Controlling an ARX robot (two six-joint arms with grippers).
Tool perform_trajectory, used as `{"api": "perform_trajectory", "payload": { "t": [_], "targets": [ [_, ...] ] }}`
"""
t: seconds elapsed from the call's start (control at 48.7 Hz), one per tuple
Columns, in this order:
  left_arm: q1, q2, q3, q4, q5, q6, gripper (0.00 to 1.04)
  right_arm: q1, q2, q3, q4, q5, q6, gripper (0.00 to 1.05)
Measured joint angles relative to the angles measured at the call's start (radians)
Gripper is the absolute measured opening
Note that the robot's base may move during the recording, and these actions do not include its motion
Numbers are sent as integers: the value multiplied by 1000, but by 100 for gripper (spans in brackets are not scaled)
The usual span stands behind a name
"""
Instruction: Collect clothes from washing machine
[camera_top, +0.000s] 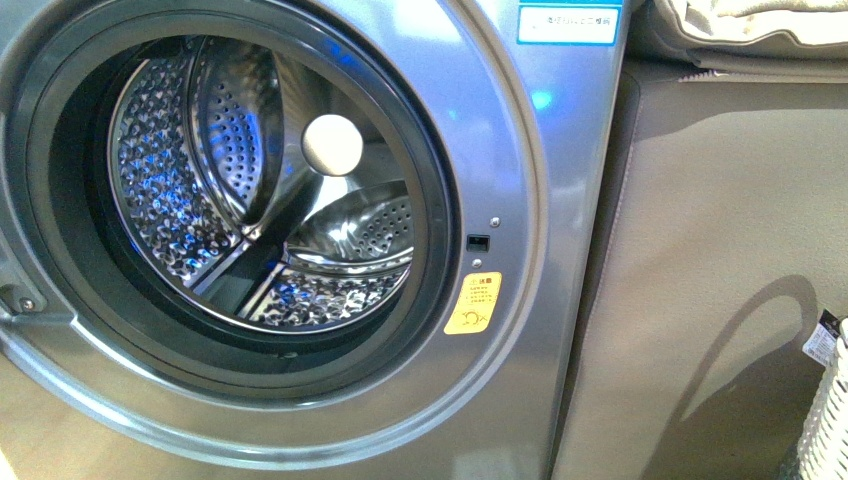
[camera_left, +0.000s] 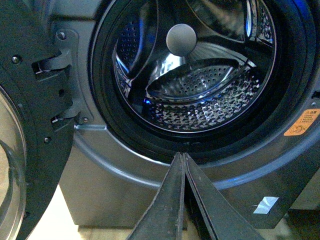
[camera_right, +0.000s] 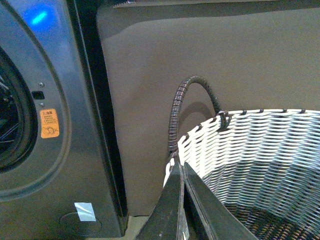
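Observation:
The grey washing machine (camera_top: 560, 200) fills the front view with its porthole open. Its perforated steel drum (camera_top: 190, 200) shows bare metal with a pale round hub at the back; the clothes are out of view. In the left wrist view the drum (camera_left: 200, 100) lies just beyond my left gripper (camera_left: 182, 156), which is shut with nothing in it, tips level with the black rubber seal (camera_left: 105, 115) at the opening's lower rim. My right gripper (camera_right: 179, 164) is shut and empty, its tips at the near rim of the woven basket (camera_right: 260, 150), beside the machine (camera_right: 55, 165). Neither arm shows in the front view.
The open door (camera_left: 25, 125) hangs by its hinge beside the opening. An orange warning sticker (camera_top: 472, 302) sits on the machine's front. A grey-brown padded wall (camera_top: 720, 250) stands to the machine's right. The basket has a dark arched handle (camera_right: 187, 102); its edge (camera_top: 830, 420) shows in the front view.

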Motion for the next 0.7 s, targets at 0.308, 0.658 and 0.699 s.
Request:
{"api": "perform_trajectory", "payload": {
  "t": [0.308, 0.658, 0.699],
  "targets": [
    [0, -82, -46, -27, 0, 0, 4, 0, 0, 0, 0, 0, 0, 2],
    [0, -272, -50, -219, 0, 0, 4, 0, 0, 0, 0, 0, 0, 2],
    [0, -274, -50, -219, 0, 0, 4, 0, 0, 0, 0, 0, 0, 2]
  ]
}}
